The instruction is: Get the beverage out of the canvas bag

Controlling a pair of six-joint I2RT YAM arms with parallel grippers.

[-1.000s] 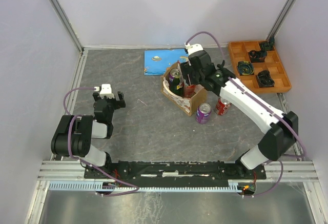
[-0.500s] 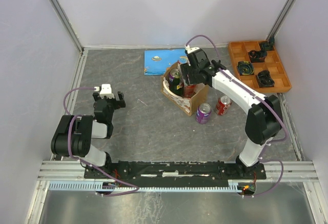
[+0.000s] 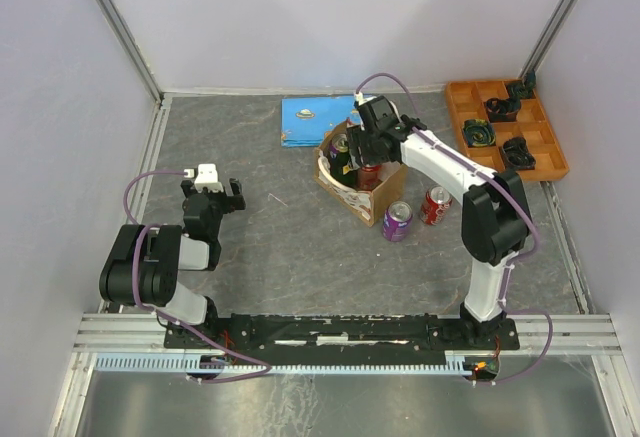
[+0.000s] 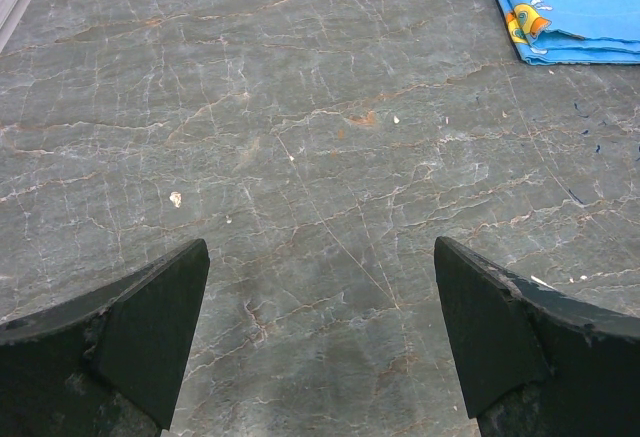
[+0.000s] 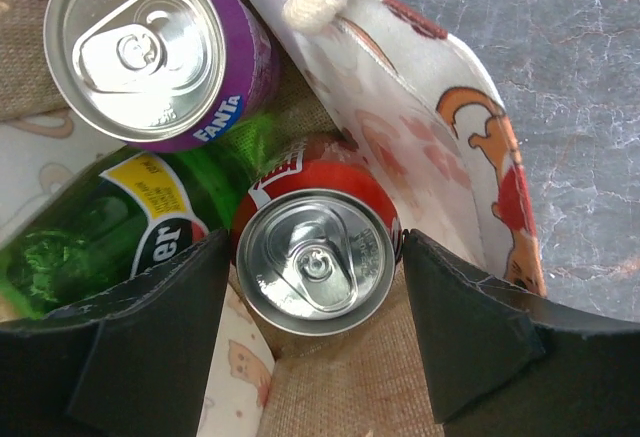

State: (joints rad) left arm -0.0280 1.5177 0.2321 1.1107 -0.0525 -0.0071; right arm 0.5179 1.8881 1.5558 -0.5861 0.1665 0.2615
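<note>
The canvas bag stands mid-table; its white patterned wall and cream handle show in the right wrist view. Inside it stand a red can, a purple Fanta can and a green bottle. My right gripper is lowered into the bag, its two jaws touching the red can's opposite sides. My left gripper is open and empty over bare table, far left of the bag.
A purple can and a red can stand on the table just right of the bag. A flat blue cloth lies behind the bag. An orange compartment tray with dark parts sits at the back right.
My right arm has folded in and its gripper has shifted left and down over the bag's opening. The left arm has not moved.
</note>
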